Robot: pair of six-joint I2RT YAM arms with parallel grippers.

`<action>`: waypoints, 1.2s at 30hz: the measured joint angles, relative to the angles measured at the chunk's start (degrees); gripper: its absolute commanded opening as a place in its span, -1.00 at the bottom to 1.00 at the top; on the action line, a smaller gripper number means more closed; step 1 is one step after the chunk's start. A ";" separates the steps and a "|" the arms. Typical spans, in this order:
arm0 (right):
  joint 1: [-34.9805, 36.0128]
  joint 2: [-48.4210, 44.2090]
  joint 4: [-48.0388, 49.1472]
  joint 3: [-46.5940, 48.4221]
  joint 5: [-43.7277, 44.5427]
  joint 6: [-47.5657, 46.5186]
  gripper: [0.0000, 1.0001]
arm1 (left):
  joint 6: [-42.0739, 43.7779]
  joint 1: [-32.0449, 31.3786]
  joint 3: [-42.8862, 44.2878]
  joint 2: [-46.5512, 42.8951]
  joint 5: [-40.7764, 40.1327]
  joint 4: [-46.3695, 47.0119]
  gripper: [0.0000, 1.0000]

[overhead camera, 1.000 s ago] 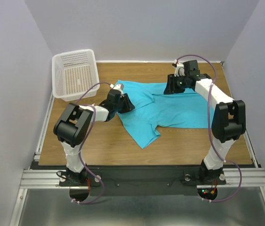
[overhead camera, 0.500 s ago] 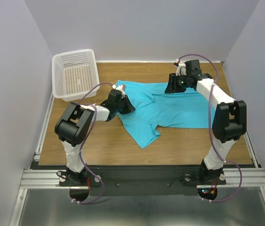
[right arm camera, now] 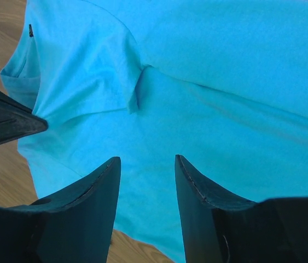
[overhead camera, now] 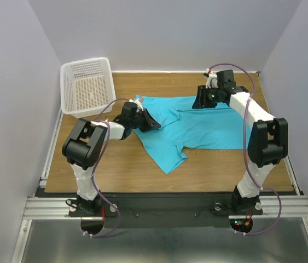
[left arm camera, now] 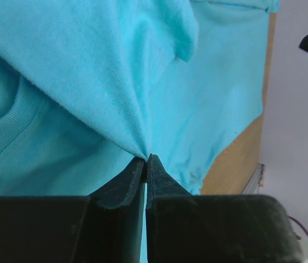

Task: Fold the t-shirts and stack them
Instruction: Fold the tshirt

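Left gripper (left arm camera: 145, 160): tips pressed together, pinching a raised peak of t-shirt (overhead camera: 208, 129) cloth beside the ribbed collar. Right gripper (right arm camera: 145, 164): spread, empty, poised over the shirt's far side. T-shirt: turquoise, rumpled, lying on table (overhead camera: 115, 164); long axis running from left pinch toward right arm, one sleeve trailing nearward.

No legible text; neck label (right arm camera: 30, 30) on t-shirt (right arm camera: 225, 82) too small, possibly printed.
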 measured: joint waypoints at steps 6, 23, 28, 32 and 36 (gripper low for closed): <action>-0.31 0.00 0.22 0.00 -0.17 0.11 0.00 | -3.10 2.16 -0.26 0.00 2.95 2.05 -0.23; -0.33 0.00 0.66 0.00 -0.83 0.07 0.00 | 19.32 3.06 5.92 -11.45 -14.45 -18.86 0.02; -0.33 -0.11 0.85 -0.44 -0.79 -0.15 0.00 | 22.82 3.10 15.78 -6.36 -17.05 -19.45 0.00; -0.42 -0.42 0.83 -1.38 -0.72 -0.17 0.00 | 23.87 3.08 23.04 1.84 -20.11 -20.72 -0.03; -0.70 -0.44 0.81 -1.53 -0.72 -0.15 0.00 | 25.27 3.10 29.38 9.66 -23.93 -24.90 -0.03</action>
